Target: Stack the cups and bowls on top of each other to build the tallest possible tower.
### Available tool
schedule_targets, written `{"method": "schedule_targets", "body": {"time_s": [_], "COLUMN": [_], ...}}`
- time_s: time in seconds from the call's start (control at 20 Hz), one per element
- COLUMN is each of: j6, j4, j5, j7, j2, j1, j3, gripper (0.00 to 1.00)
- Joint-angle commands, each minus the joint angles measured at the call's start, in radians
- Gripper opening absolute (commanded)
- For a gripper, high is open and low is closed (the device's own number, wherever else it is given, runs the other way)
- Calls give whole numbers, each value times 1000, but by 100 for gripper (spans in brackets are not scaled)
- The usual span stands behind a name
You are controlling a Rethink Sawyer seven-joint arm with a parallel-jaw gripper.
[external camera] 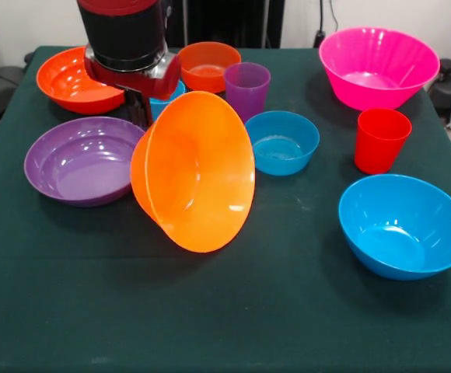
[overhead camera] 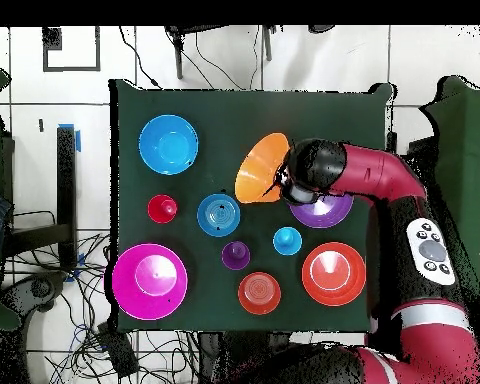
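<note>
- The large orange bowl (external camera: 194, 172) hangs tipped on its side, mouth facing my front camera, near the table's middle, between the purple bowl (external camera: 82, 159) and the small blue bowl (external camera: 281, 141).
- The gripper (external camera: 138, 105) is closed on that bowl's rim at its upper left edge; the fingers themselves are mostly hidden behind the rim.
- Nothing is stacked yet, as I judge it: the pink bowl (external camera: 377, 66), the large blue bowl (external camera: 404, 225), the red-orange bowl (external camera: 76, 78), the small orange bowl (external camera: 208, 65) and the red cup (external camera: 381, 140), purple cup (external camera: 247, 87) and light blue cup (overhead camera: 287, 240) all sit apart.
- To do this well I would level the bowl before releasing, and set it on bare cloth clear of its neighbours.
- A rim pinch may let the bowl swing, so I would move slowly.
</note>
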Motion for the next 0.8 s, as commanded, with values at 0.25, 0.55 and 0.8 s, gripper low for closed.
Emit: {"method": "schedule_targets", "body": {"time_s": [0.25,0.55,0.8], "j6": [-232,-231,-242], "j4": [138,136,159], "j5": [-122,-130,-128], "j7": [-123,-139,-140], "j2": [-78,-79,-91], "j1": [-33,-47,-64], "j3": [49,62,68], "gripper": [0,0,0]}}
